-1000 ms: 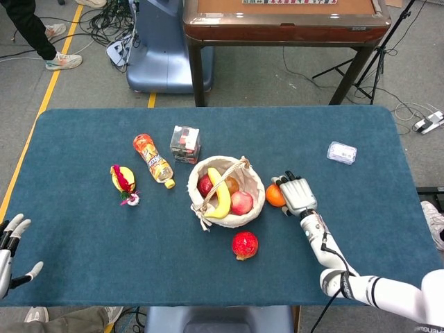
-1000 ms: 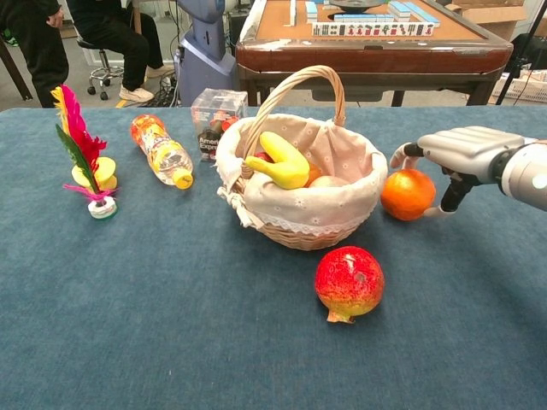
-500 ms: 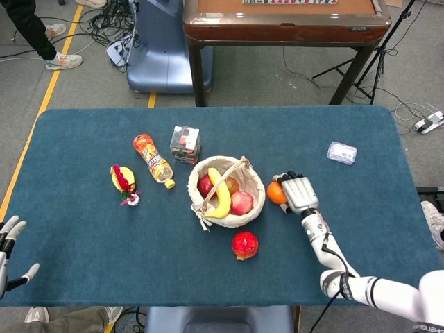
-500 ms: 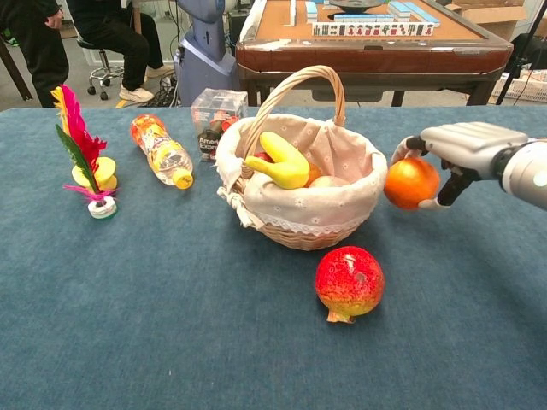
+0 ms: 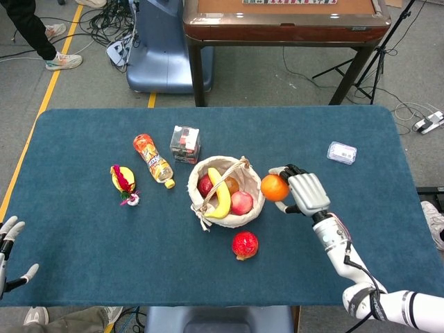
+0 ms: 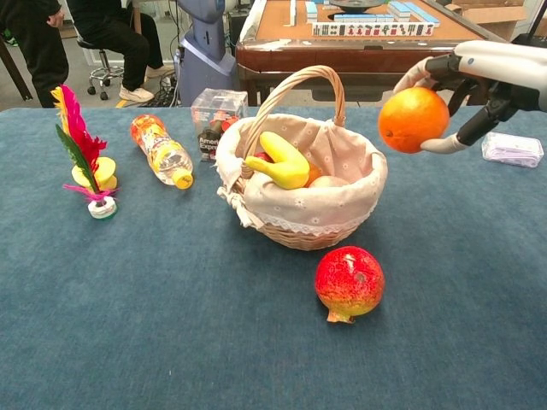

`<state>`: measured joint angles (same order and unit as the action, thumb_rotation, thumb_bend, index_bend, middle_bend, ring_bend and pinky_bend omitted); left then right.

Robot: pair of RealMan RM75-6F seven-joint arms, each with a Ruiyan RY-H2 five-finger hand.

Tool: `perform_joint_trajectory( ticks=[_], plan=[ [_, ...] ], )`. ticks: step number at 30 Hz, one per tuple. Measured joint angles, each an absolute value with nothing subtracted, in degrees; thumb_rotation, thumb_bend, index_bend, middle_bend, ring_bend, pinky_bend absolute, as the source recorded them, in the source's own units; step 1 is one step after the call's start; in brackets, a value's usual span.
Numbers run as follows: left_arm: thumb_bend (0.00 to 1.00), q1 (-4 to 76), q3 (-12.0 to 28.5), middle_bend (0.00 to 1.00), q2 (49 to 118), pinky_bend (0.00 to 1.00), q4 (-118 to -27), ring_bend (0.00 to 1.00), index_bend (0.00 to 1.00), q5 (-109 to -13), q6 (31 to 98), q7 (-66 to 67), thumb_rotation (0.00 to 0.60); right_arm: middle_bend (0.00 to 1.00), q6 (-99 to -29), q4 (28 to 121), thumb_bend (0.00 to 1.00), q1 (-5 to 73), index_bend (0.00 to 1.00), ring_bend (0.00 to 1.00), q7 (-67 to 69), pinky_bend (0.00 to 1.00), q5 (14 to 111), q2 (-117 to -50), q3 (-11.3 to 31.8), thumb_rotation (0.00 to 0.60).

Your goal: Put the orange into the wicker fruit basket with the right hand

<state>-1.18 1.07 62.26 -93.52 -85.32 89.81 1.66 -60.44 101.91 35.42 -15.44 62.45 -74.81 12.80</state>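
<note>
The right robot hand (image 6: pixel 466 81) holds the orange (image 6: pixel 414 120) off the surface (image 6: pixel 171 325), its pale, hard-shelled fingers (image 6: pixel 419 75) curved over the top and a thumb underneath. The orange is round, finely dimpled and glossy, and it hangs in the air just beside the right rim of the basket (image 6: pixel 299 184), a little above that rim in the chest view. In the head view the same orange (image 5: pixel 275 188) shows at the basket's right edge, with the hand (image 5: pixel 306 193) behind it.

The basket is woven wicker, round, with an arched plaited handle and a cream cloth lining trimmed in eyelet lace that folds over the rim. Inside lie a curved yellow banana (image 6: pixel 280 162) and smooth reddish fruit (image 5: pixel 241 202).

A pomegranate (image 6: pixel 349 283), red mottled with yellow and slightly lumpy, sits on the surface in front of the basket. The surface is covered in blue, short-napped cloth. To the left lie a clear plastic bottle (image 6: pixel 161 151) with an orange label, on its side, and a feathered shuttlecock (image 6: pixel 84 154) standing upright.

The left robot hand (image 5: pixel 8 250) shows at the lower left edge of the head view, fingers spread, holding nothing.
</note>
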Motion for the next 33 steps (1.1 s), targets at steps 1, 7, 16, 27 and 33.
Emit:
perform_joint_trajectory(
  ticks=[1,7,16,27,33],
  plan=[
    [0.22,-1.2,1.0,0.02,62.3,0.0,-93.5,0.0,0.14,-85.3,89.8,1.7,0.6,0.31,-60.3,102.4,0.32,35.6,0.4,0.17,-14.5,0.34,62.8,-75.1,13.1,0.6],
    [0.22,-1.3,1.1,0.02,62.2,0.0,-93.6,0.0,0.14,-85.5,90.0,1.5,0.6,0.22,-58.4,103.3,0.32,37.8,0.27,0.17,-14.8,0.34,61.4,-77.5,13.6,0.6],
    [0.22,-1.5,1.0,0.02,62.2,0.0,-93.4,0.0,0.14,-85.6,90.1,1.3,0.6,0.15,-57.8,103.7,0.32,38.8,0.08,0.13,-15.2,0.34,60.0,-77.8,13.5,0.6],
    [0.22,-1.2,1.3,0.02,62.1,0.0,-93.5,0.0,0.14,-85.4,89.7,1.3,0.6,0.16,-62.7,104.2,0.32,35.6,0.09,0.13,-15.0,0.34,64.9,-73.9,11.4,0.6],
    [0.22,-0.6,1.6,0.02,62.1,0.0,-93.4,0.0,0.14,-85.4,88.9,1.2,0.6,0.18,-71.8,102.6,0.32,29.3,0.11,0.13,-15.8,0.34,70.3,-71.1,7.9,0.6]
  ],
)
